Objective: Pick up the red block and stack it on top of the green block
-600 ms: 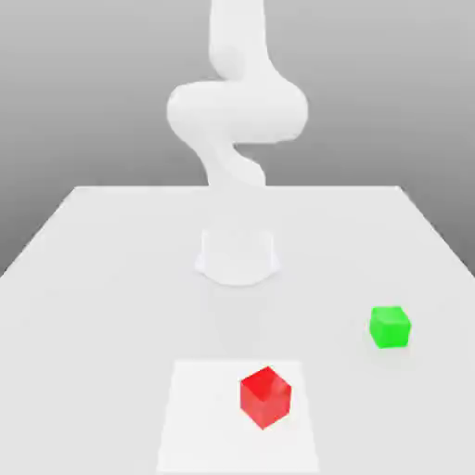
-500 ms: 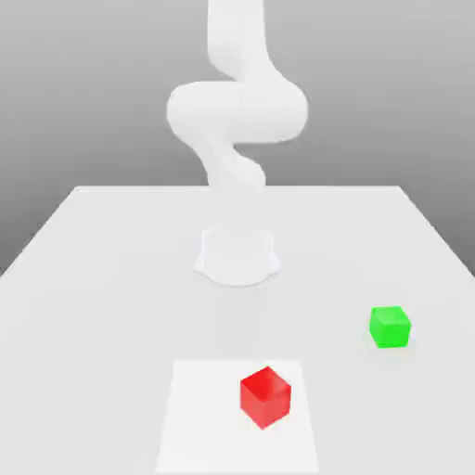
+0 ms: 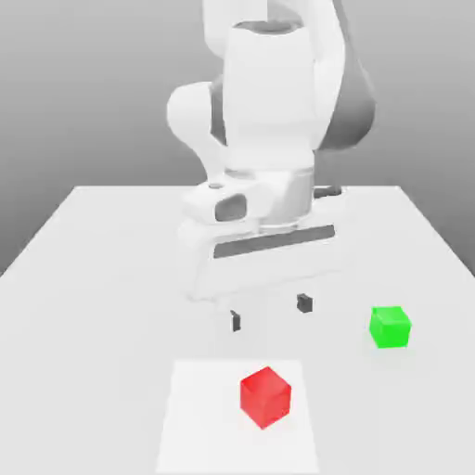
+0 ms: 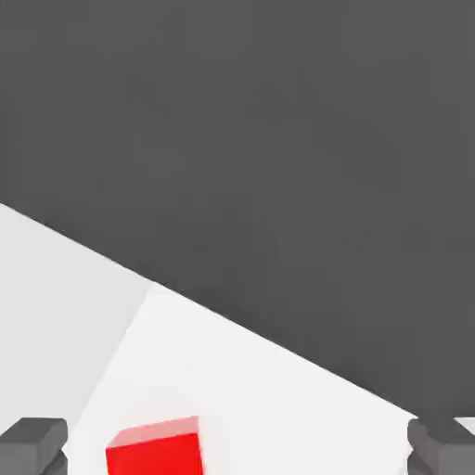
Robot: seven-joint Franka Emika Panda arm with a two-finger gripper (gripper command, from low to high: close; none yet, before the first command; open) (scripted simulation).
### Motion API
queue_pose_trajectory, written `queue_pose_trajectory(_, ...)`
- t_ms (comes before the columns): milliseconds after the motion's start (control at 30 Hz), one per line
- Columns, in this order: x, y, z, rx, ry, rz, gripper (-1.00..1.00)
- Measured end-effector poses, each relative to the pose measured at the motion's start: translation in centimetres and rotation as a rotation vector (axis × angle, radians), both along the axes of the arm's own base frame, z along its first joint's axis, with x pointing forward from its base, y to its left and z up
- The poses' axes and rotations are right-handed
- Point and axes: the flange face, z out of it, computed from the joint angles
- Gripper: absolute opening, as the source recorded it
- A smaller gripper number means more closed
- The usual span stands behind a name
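Small matte bright red cube (image 3: 265,396) sits nearest the camera, on a paler square patch (image 3: 199,417) of the white surface (image 3: 83,278), untouched. Small bright green cube (image 3: 390,327) rests on the surface farther back than the red cube and off to the exterior view's right of it, well apart. End effector (image 3: 269,313) hangs above the surface just behind the red cube, dark fingertips (image 3: 235,321) spread fully wide, holding nothing. White arm (image 3: 269,111) rises behind it.
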Motion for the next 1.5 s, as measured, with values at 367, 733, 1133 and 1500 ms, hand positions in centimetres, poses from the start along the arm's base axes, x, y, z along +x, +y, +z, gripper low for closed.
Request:
queue_pose_trajectory(367, -2.4, 0.1, -11.6, -0.018, 0.094, 0.074, -1.00)
queue_pose_trajectory(733, -2.5, 0.3, -6.2, -0.018, 0.095, 0.085, -1.00)
queue_pose_trajectory(1133, -11.5, 16.0, -2.9, -0.052, 0.083, 0.945, -1.00)
queue_pose_trajectory(1500, -19.7, 22.5, -5.3, -0.083, 0.069, 1.483, -1.00)
